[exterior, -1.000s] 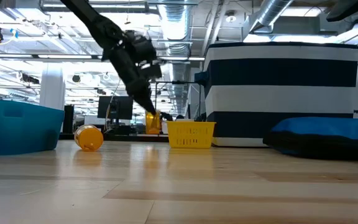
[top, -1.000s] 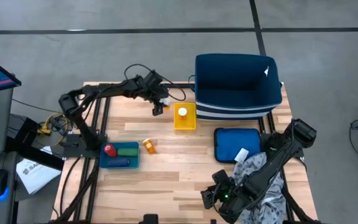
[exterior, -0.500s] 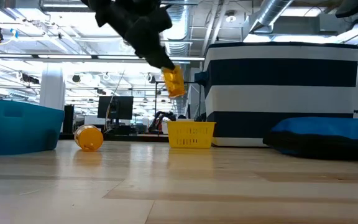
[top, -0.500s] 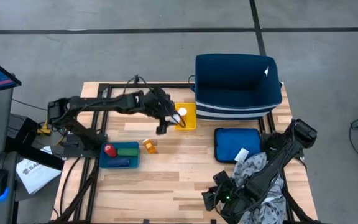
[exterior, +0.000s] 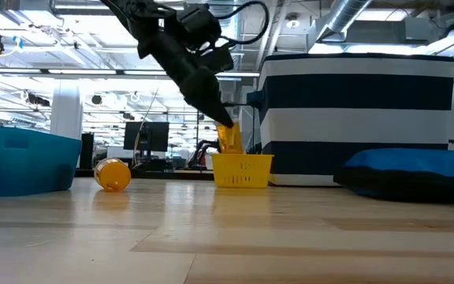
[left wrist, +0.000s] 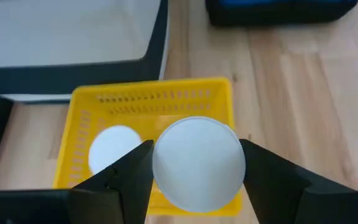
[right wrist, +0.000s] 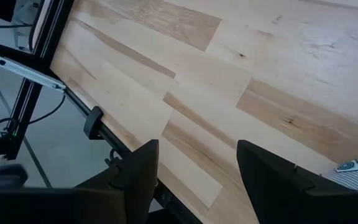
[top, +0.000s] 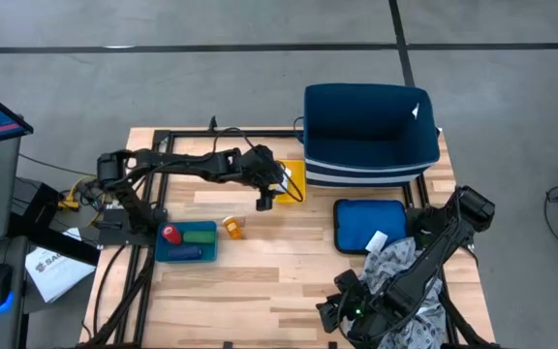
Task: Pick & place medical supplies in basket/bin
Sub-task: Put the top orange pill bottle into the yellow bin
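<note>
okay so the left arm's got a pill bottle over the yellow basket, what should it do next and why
Probably lower a touch and open. The left gripper holds a pill bottle just above the yellow basket, where another bottle already sits, so releasing should drop it in beside that one.

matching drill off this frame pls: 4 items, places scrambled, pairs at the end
Items:
1. pill bottle held by the left gripper
2. loose pill bottle
3. red cylinder
4. right gripper

Places:
A. in the blue tray on the table's left side
B. lying on its side on bare wood, beside the tray
C. at the near table edge, by the grey patterned cloth, fingers open and empty
D. above the yellow basket, which already holds one white-capped bottle

Pairs: 1-D, 2-B, 3-A, 4-C
</note>
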Tool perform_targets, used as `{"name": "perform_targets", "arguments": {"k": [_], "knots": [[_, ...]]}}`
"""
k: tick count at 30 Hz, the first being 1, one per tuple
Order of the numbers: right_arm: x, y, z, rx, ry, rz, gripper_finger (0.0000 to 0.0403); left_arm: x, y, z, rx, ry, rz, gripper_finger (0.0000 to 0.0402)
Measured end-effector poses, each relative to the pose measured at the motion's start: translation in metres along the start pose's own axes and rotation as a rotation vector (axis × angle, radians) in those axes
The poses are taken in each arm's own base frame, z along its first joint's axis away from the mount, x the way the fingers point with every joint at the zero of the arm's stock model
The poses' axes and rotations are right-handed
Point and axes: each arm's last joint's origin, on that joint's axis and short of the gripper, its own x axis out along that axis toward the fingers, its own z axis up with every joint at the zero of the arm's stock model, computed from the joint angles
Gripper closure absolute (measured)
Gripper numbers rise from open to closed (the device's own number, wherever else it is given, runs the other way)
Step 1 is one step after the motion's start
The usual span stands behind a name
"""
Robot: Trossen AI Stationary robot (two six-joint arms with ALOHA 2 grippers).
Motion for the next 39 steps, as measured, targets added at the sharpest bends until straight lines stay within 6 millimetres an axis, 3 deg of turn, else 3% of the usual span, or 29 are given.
{"name": "perform_targets", "arguments": {"k": [15,39], "knots": [[0.0,-0.001,0.0,-0.007,-0.002,-0.009,0.0189,0.009,0.017,-0.013,-0.035,0.054,0.013,0.0189],[0.0,-0.003,0.001,-0.008,-0.007,-0.024,0.0189,0.009,0.014,0.0,-0.017,-0.079,-0.009,0.0186]]}}
